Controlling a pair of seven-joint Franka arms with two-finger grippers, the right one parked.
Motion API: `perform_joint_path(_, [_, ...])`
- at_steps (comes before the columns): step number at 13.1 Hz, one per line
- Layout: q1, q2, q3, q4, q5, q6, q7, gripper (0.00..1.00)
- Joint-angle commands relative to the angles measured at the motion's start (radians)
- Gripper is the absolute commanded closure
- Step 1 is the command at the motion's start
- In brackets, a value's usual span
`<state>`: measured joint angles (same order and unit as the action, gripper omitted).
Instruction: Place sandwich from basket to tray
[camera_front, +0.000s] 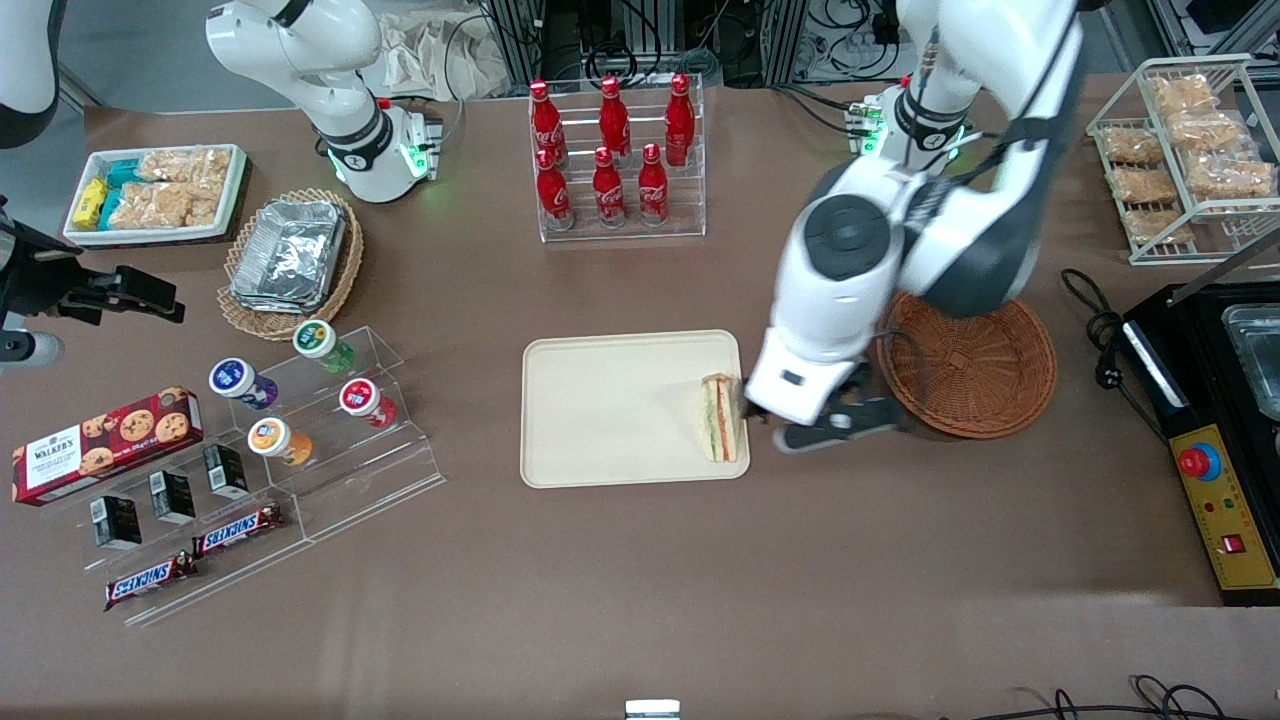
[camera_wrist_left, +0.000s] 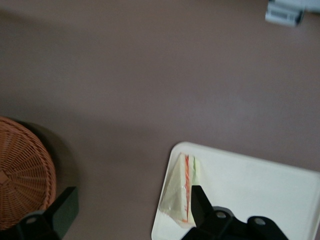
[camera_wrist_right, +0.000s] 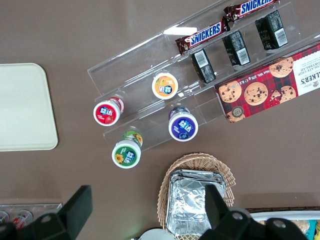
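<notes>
Claw (camera_front: 800, 425) open above brown table (camera_front: 640, 570).

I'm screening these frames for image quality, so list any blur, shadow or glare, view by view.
Front view: evenly lit and mostly sharp; the cola bottles show small highlights; the gripper, open, sits beside the sandwich at the tray edge. Left wrist view: soft overall, with the basket casting a dark shadow on the table. Right wrist view: crisp labels, with glare on the foil trays.
</notes>
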<state>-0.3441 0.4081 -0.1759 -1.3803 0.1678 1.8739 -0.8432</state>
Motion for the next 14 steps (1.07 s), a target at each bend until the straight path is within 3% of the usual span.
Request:
perform_joint_path(1, [0.042, -0.055, 0.004, 0.035, -0.011, -0.085, -0.007, 0.00])
perform_joint_path(3, [0.138, -0.121, 0.006, 0.027, -0.020, -0.165, 0.030, 0.00])
perform_joint_path(6, [0.308, -0.172, -0.028, -0.045, -0.091, -0.188, 0.305, 0.00])
perform_joint_path(8, [0.309, -0.216, 0.033, -0.126, -0.096, -0.148, 0.480, 0.00])
perform_joint_path(10, [0.307, -0.290, 0.120, -0.221, -0.169, -0.122, 0.670, 0.00])
perform_joint_path(14, [0.313, -0.339, 0.197, -0.299, -0.166, -0.136, 0.926, 0.00])
